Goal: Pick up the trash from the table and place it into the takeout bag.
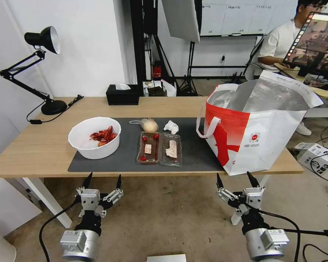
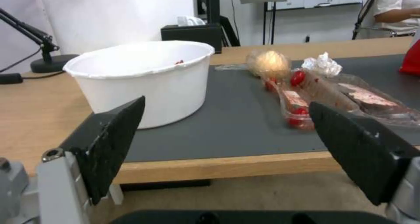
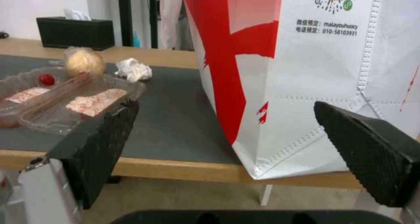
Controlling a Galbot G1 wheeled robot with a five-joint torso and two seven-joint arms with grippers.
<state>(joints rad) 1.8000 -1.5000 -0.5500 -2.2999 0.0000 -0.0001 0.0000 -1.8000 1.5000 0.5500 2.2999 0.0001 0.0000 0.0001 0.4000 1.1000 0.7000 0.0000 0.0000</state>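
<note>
On the table [image 1: 36, 153] lies a dark grey mat with the trash. A white bowl [image 1: 94, 137] [image 2: 144, 79] holding red crayfish shells stands at the mat's left. A clear two-compartment tray [image 1: 159, 148] [image 2: 341, 99] [image 3: 65, 102] of food scraps lies mid-mat. Behind it sit a beige lump in plastic [image 1: 149, 125] [image 2: 267, 63] [image 3: 84, 61] and a crumpled tissue [image 1: 171, 127] [image 2: 323, 63] [image 3: 133, 69]. The takeout bag [image 1: 258, 127] [image 3: 306, 69] stands open at the right. My left gripper [image 1: 102, 181] [image 2: 227, 148] and right gripper [image 1: 238, 181] [image 3: 236, 145] hang open in front of the table's front edge, holding nothing.
A black tissue box [image 1: 122, 94] sits at the table's back edge and a black desk lamp [image 1: 43, 65] at the back left. Behind the table stand light stands and a second desk with a monitor [image 1: 315, 43]. Cables and boxes lie on the floor at right.
</note>
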